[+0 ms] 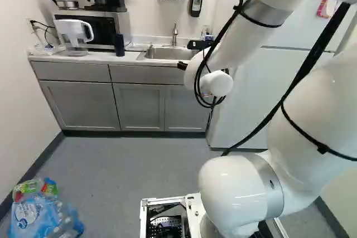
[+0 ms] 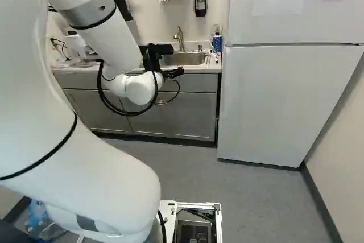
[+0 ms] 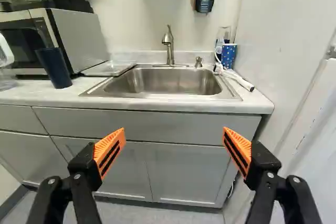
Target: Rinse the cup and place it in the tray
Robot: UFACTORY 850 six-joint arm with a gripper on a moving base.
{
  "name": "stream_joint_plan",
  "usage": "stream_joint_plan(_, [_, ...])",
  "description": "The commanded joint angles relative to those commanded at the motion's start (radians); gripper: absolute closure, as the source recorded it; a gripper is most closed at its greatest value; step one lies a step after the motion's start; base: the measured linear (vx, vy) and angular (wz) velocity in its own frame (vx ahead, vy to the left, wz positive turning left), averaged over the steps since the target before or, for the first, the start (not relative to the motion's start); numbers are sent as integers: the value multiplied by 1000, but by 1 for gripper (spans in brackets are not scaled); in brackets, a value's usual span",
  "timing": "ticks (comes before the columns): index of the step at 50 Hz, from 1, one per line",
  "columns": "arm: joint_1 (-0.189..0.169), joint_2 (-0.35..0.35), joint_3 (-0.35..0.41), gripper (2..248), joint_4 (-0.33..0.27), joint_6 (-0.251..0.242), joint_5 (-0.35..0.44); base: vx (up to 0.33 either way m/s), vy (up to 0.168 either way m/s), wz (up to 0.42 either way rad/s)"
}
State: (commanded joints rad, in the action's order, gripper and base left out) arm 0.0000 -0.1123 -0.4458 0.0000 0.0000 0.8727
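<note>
In the wrist view, the claw (image 3: 174,129) is shown with its pads (image 3: 118,134) wide apart and nothing between them. The sink (image 3: 168,82) and faucet (image 3: 169,45) lie ahead. The dark blue cup (image 3: 55,69), judged to be the task's cup, stands on the counter (image 3: 31,94) in front of the microwave (image 3: 81,38). The tray (image 3: 109,68) lies between the microwave and the sink. A patterned cup (image 3: 228,55) stands at the sink's far side and should not be mistaken for the target. The step in hand is judged to be the approach to the dark blue cup; the claw should be aligned with it before any advance is made.

In the left base view, the cup is seen upright, near the pitcher (image 1: 70,32). The opening should be centred on the cup's body, at mid-height, so that both pads are met evenly. Clearance should be allowed for the pitcher and the tray's edge. Closure should be gentle, as an empty cup may be tipped by one-sided contact.

In the right base view, the cup cannot be made out, probably being hidden by the arm (image 2: 96,180); alignment should therefore be checked elsewhere. Sideways travel should be made clear of the faucet.
</note>
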Motion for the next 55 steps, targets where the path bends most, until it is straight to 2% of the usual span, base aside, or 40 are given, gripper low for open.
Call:
stream_joint_plan(29, [0,23,-89,3,0,0,-2,0,0,0])
stream_joint_plan(55, [0,44,-168,3,0,0,-40,0,0,0])
